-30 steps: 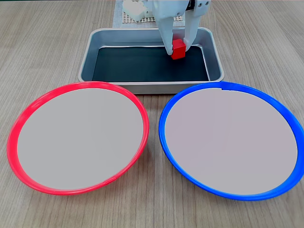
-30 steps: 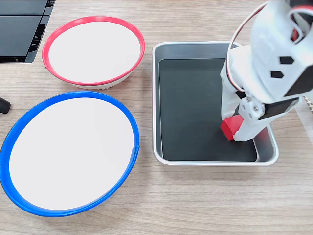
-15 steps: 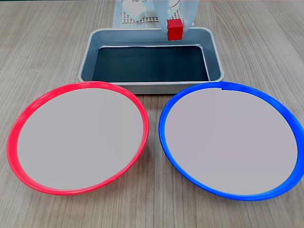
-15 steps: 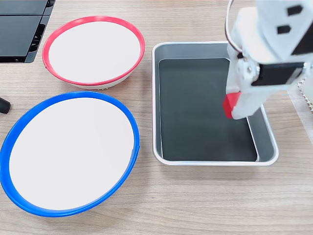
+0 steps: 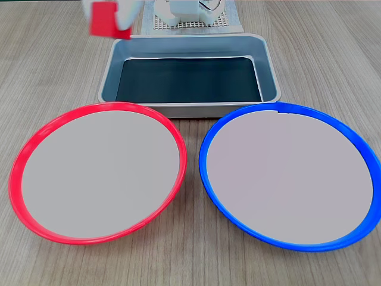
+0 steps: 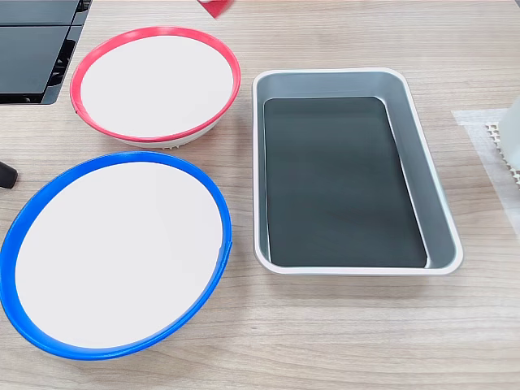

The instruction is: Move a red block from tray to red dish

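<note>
Your red block (image 5: 106,21) is up in the air, blurred, left of the tray (image 5: 269,71) and beyond the red dish (image 5: 27,150); in the other fixed view its corner (image 6: 214,6) peeks in at the top edge. The gripper (image 5: 126,16) beside it is blurred too, but it holds the block. The blue dish (image 5: 209,179) sits just beside the red one on the tabletop (image 5: 321,53).

A blue-rimmed dish (image 5: 290,181) with a pale grey inside sits on the wooden bench (image 5: 333,53), low and to the right in a fixed view, and low on the left in another fixed view (image 6: 114,253). A white perforated mat (image 5: 196,22) lies at the bench's far edge. A black flat object (image 6: 36,49) occupies the upper left corner, and a small dark item (image 6: 6,174) pokes in from the left edge.
</note>
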### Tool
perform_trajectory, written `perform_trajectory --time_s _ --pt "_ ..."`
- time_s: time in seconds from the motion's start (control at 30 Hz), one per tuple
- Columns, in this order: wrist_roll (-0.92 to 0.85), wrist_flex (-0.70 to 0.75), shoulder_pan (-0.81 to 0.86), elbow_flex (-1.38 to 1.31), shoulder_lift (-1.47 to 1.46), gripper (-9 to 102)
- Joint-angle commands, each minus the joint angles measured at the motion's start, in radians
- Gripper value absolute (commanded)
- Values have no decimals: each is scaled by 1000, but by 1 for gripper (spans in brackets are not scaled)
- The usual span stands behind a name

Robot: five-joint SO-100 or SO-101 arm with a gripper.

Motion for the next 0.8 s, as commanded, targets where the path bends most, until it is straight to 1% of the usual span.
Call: perform_trajectory --time_s 0.0,0.2,0.33,0.37,0.4,0.53,0.67,0.7,0.77 --pt "-17 -72 43 -141 -166 0" --pt "-46 -207 15 -252 -511 0" --pt "-61 -255 -23 -261 -611 0" --pt "-64 -298 -46 -236 -635 0" --pt "-66 -308 -55 -227 -641 0" --pt "-64 -337 -75 -206 -644 13" --pt "-69 -364 -87 -184 -611 35" --pt "-69 -371 -91 -178 -595 39" --pt "-48 -402 -101 -163 -554 42"
